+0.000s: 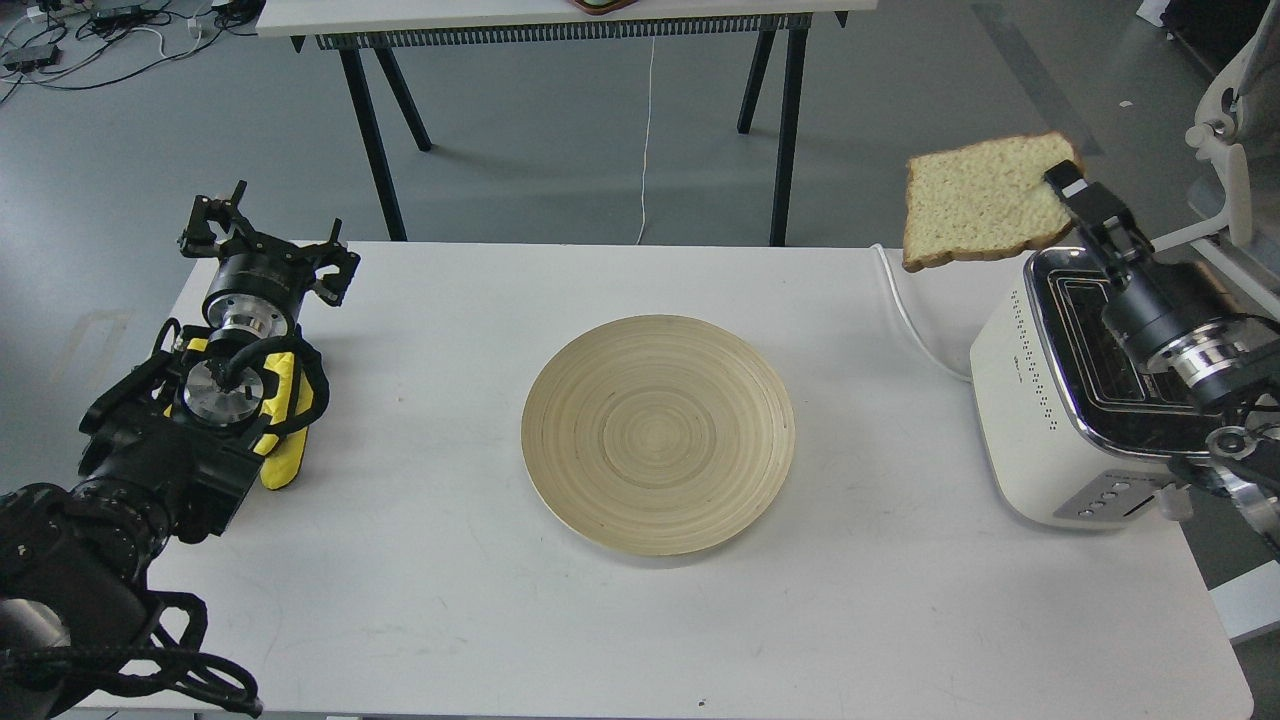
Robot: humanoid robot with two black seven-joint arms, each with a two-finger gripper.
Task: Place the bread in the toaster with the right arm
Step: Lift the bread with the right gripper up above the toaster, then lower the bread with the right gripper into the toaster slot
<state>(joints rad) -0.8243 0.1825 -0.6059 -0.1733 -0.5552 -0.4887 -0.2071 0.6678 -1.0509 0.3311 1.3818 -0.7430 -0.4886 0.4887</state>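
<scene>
A round wooden plate (pixel 658 433) is set mid-way on a white table (pixel 450 600), and a second table (pixel 540 15) is seen behind.

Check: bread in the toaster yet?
Out. The bread hangs in the air in the right gripper, above and behind the toaster; its visible slot looks empty.

Quick count: one slice of bread (pixel 985 200), one toaster (pixel 1060 400) with two slots, one wooden plate (pixel 658 433), two black arms, one white table (pixel 450 600), one more table (pixel 450 15) behind.
</scene>
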